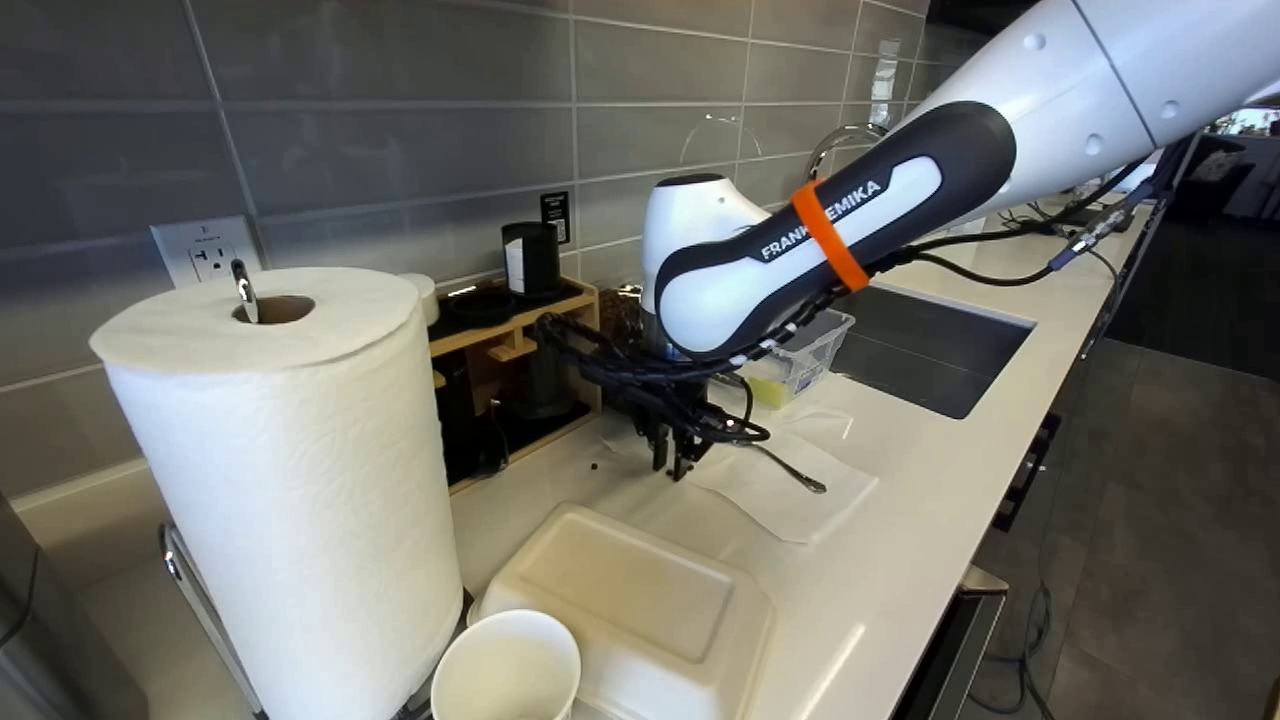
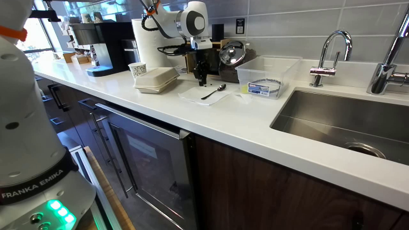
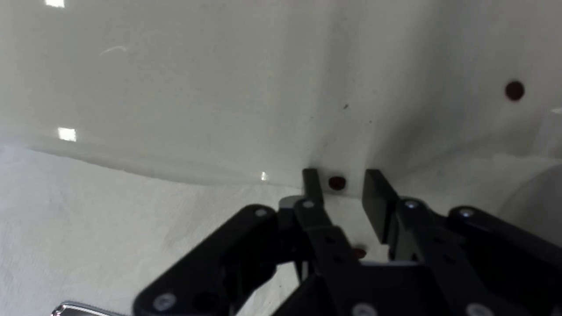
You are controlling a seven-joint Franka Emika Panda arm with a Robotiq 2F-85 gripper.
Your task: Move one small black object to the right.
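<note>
Clear bin (image 2: pixel 252 78) and takeout box (image 1: pixel 630 590) flank the napkin (image 1: pixel 785 508) on opposite sides. Gripper (image 1: pixel 669 468) at the napkin's edge, jaws partway apart, nothing held. Spoon (image 2: pixel 215 91) on the napkin. One small black object (image 3: pixel 337 183) right at napkin edge, between fingertips, gap either side; second black object (image 3: pixel 359 253) on napkin, third black object (image 3: pixel 514 90) off it.

A grey tiled wall (image 2: pixel 294 24) rises behind a white worktop (image 2: pixel 243 116) with dark wooden cabinets (image 2: pixel 271 185) beneath; the floor (image 1: pixel 1150 450) is dark; in an exterior view, daylight fills a window (image 2: pixel 31 38) at the far left
</note>
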